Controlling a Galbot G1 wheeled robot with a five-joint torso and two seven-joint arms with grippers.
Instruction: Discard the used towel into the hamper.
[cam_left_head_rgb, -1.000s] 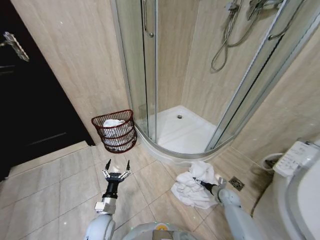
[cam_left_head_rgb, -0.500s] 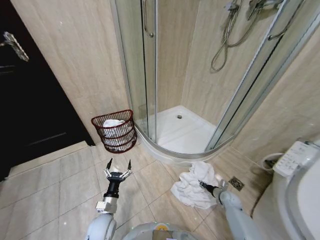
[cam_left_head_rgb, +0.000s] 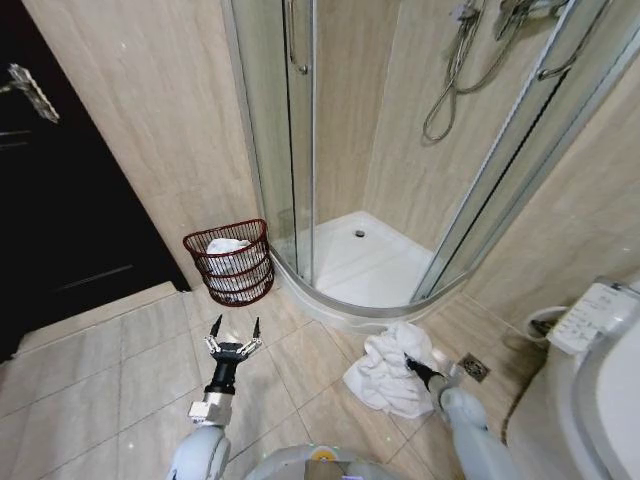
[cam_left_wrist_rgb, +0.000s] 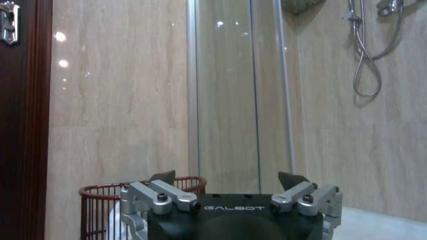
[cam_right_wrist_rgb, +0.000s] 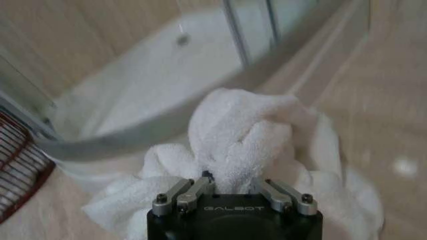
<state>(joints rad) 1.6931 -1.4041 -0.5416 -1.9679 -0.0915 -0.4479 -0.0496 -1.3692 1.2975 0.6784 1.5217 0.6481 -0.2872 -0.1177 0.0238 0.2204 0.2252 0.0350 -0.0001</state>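
tiled bathroom floor (cam_left_head_rgb: 130, 360), right hand (cam_right_wrist_rgb: 230, 186) pinching towel (cam_left_head_rgb: 385, 370), fingertips buried; left hand (cam_left_head_rgb: 234, 335) spread near hamper (cam_left_head_rgb: 231, 262)

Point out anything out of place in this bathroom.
A white towel lies crumpled on the floor tiles beside the shower tray, not in the hamper. The right gripper is shut on it.

Beige tiled floor (cam_left_head_rgb: 110, 365) — crumpled white towel (cam_left_head_rgb: 385, 370); hamper (cam_left_head_rgb: 232, 262); drain grate (cam_left_head_rgb: 472, 367)
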